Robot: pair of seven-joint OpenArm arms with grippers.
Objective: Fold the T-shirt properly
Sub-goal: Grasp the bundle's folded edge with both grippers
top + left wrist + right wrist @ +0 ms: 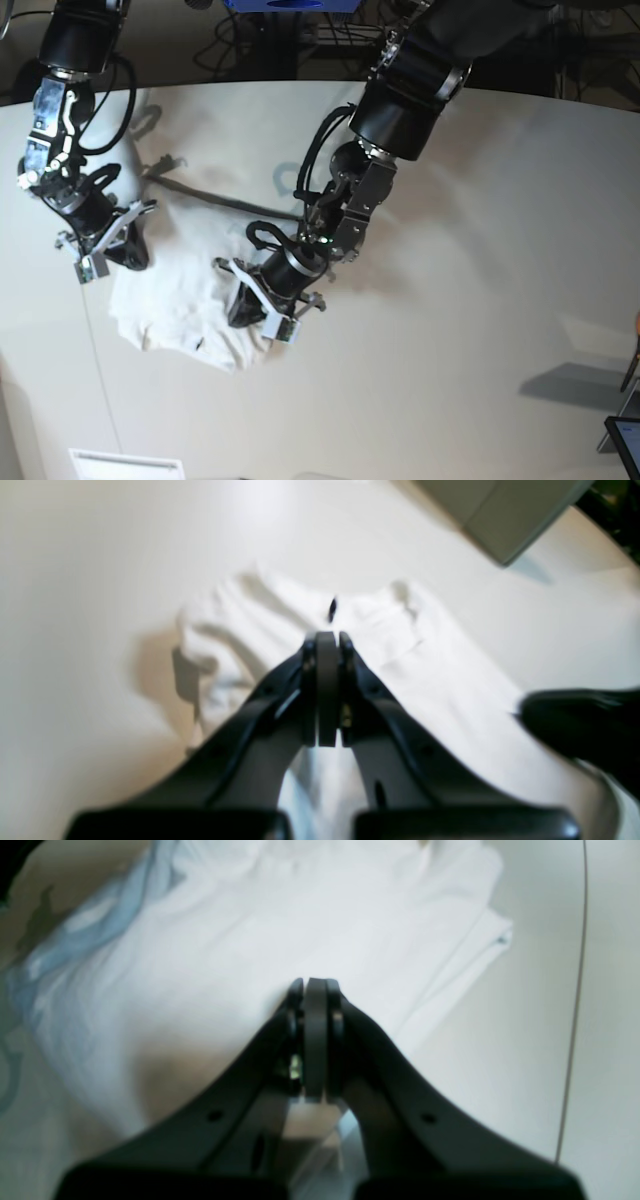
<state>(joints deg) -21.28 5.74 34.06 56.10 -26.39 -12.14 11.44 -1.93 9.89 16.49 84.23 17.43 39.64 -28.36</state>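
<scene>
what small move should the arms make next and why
Probably lift both grippers a little and together, to check the cloth comes up. Both look shut down on the T-shirt: the left gripper at one side edge, the right gripper at the opposite one. The shirt lies bunched on the table. Whether either really pinches fabric is unclear in the wrist views.

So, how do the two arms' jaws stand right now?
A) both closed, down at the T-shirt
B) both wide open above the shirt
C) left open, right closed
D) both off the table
A: each wrist view shows the jaws pressed together, left gripper and right gripper, at the T-shirt.
</scene>
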